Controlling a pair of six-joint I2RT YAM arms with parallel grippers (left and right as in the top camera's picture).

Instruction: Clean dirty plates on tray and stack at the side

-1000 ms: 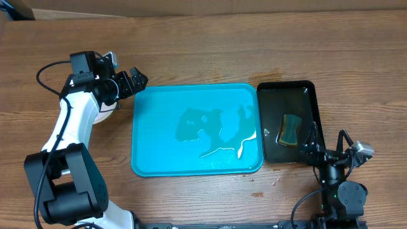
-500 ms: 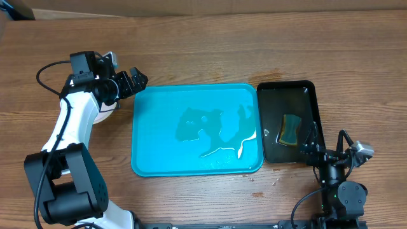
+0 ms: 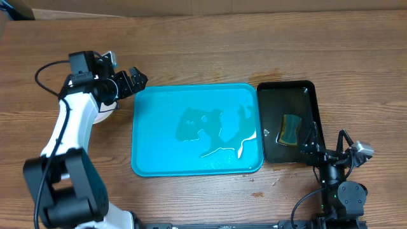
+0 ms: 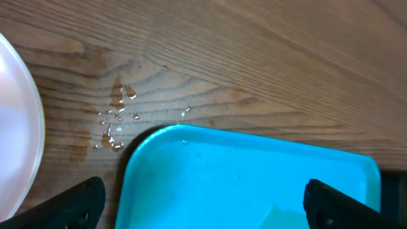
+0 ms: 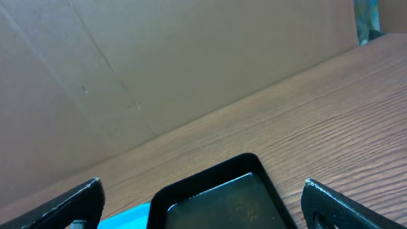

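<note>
The turquoise tray [image 3: 152, 137] lies in the middle of the table with only a puddle of water [image 3: 213, 130] on it; its far-left corner shows in the left wrist view [image 4: 254, 172]. A white plate [image 3: 106, 115] lies on the table left of the tray, mostly hidden under my left arm; its rim shows in the left wrist view [image 4: 16, 133]. No green-rimmed plate is visible. My left gripper [image 3: 132, 83] is open and empty above the tray's far-left corner [image 4: 203, 200]. My right gripper [image 3: 325, 152] is open and empty near the front right [image 5: 203, 200].
A narrow black tray [image 3: 305, 92] stands right of the turquoise tray and holds a yellow-green sponge [image 3: 290, 129]; its far corner shows in the right wrist view [image 5: 235, 168]. Water drops [image 4: 114, 124] lie on the wood by the tray corner. A cardboard wall [image 5: 159, 63] runs along the back.
</note>
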